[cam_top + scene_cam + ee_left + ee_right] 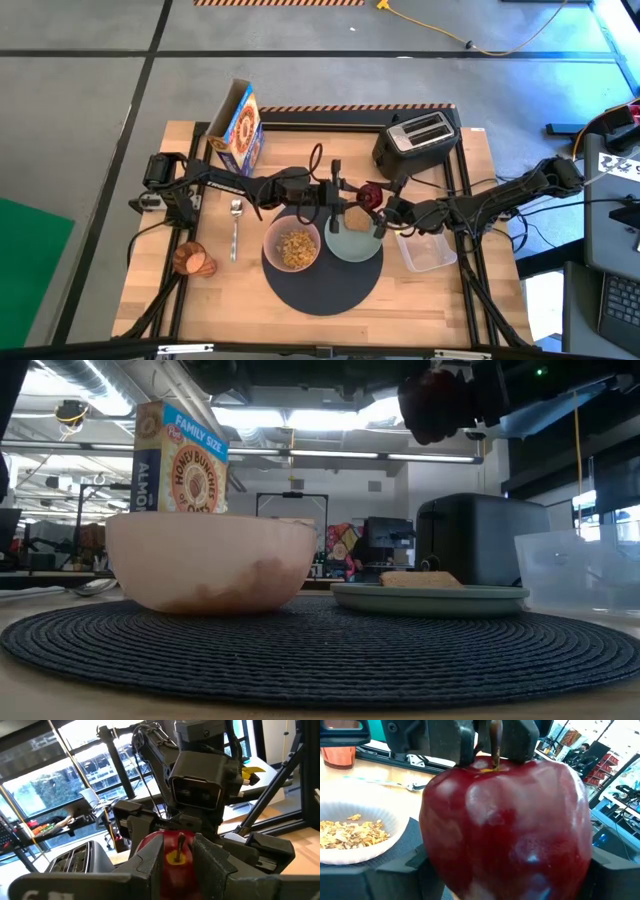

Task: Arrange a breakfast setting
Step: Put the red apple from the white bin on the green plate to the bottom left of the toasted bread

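Observation:
A small red fruit, an apple (371, 195), hangs in the air over the pale green plate (353, 240), between my two grippers. My right gripper (381, 207) comes from the table's right and is shut on it. My left gripper (347, 196) comes level from the left and is narrowly open, one finger (465, 740) on either side of the stem (495, 742). The toast slice (420, 578) lies on the plate. The plate and the pink bowl (291, 246) of cereal stand on the round dark mat (322, 285). The spoon (235, 225) and the amber cup (192, 260) lie at the left. My right gripper pinches the apple's two opposite sides (427, 865) between its two fingers (395, 877), coming about level from the table's right. The apple is lifted clear above the plate, its stem end turned toward my left gripper. My left gripper's fingertips (150, 857) stand at the apple's stem end (176, 856). A small gap to the stem shows, and I cannot tell whether they touch the fruit.
A black toaster (418, 140) stands at the back right and a cereal box (240, 130) at the back left. A clear plastic container (428, 250) sits right of the mat. Bare wood lies along the table's near edge.

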Robot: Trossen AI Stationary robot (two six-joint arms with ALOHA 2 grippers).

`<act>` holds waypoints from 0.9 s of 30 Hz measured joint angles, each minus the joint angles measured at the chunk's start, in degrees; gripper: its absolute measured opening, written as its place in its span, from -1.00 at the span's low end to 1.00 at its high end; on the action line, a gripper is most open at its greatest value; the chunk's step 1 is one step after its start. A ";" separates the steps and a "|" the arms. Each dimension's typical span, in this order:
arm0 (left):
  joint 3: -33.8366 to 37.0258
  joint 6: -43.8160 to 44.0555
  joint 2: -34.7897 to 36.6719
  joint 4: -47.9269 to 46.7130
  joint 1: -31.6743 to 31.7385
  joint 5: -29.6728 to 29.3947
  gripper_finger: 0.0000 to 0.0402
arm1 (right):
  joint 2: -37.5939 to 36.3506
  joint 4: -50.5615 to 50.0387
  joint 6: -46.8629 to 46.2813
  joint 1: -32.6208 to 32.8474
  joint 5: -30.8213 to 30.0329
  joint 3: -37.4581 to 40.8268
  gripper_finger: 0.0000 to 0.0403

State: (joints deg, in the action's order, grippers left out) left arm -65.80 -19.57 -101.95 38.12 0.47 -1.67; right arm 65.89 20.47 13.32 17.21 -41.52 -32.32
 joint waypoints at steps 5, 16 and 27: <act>-0.69 0.87 -0.04 0.03 0.65 2.66 -0.54 | -0.02 0.79 0.03 0.00 0.11 0.00 0.39; -0.90 2.61 -0.05 -1.04 1.14 5.36 -0.96 | -0.04 0.68 0.13 0.02 0.10 0.00 0.39; -0.90 2.58 0.42 -0.47 1.02 5.53 -0.99 | -0.04 0.96 0.02 0.02 -0.35 -0.04 0.39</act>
State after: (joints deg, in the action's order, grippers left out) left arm -66.70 -16.99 -101.54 37.65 1.49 3.86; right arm 65.84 21.43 13.34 17.23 -41.87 -32.36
